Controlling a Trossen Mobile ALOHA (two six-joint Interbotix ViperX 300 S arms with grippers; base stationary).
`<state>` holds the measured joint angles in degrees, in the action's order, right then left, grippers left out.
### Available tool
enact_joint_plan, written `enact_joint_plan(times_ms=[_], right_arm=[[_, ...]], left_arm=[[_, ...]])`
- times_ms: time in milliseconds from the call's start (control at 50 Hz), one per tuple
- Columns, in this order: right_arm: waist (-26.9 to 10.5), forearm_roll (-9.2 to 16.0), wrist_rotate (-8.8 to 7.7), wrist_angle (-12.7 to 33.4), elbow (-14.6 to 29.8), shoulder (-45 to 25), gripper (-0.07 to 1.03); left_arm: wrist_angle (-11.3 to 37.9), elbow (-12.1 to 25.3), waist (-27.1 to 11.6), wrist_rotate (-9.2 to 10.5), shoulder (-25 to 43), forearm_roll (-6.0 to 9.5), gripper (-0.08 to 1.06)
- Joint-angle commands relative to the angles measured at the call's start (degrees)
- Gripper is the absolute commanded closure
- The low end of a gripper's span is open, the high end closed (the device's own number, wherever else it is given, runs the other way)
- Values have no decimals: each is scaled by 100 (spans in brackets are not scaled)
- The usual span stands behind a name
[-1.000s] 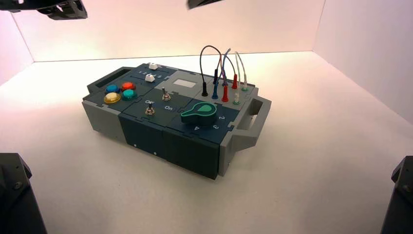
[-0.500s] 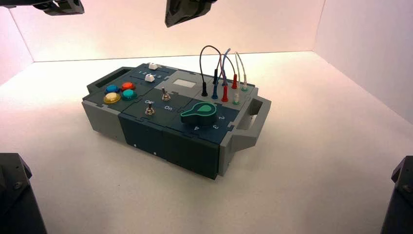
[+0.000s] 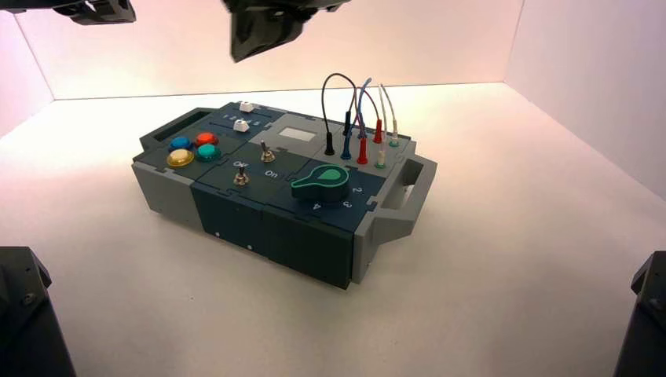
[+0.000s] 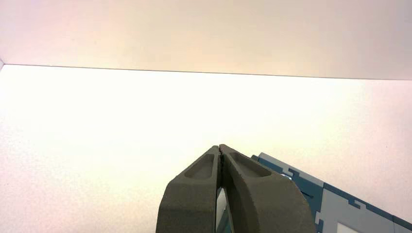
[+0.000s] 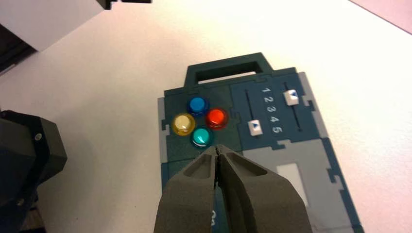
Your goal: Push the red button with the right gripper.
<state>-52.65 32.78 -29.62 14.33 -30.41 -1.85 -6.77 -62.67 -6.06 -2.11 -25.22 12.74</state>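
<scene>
Red button (image 5: 216,118) sits below and just ahead of the right gripper (image 5: 216,150), whose fingers are pressed together, empty.

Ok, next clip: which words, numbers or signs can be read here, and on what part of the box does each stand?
"1 2 3 4 5": a column of numbers between the two sliders, plain in the right wrist view.
"On": beside the toggle switches, high view; its partner word is "Off".
Numbers by the green knob: 2, 3 and 4, high view.
Nothing else is lettered.
</scene>
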Motion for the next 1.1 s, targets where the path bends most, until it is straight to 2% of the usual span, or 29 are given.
enact_joint_plan(times_ms=[20, 760, 1100], right_arm=[[-44, 0, -26, -26, 290, -53, 98], [-176, 0, -44, 378, 1327, -1169, 98], [-176, 0, -53, 431, 1441, -1389, 98]], left_arm=[[-44, 114, 35, -18, -26, 0, 101], [-35, 70, 176, -9, -79, 0, 101], [-35, 70, 185, -9, -79, 9, 101]])
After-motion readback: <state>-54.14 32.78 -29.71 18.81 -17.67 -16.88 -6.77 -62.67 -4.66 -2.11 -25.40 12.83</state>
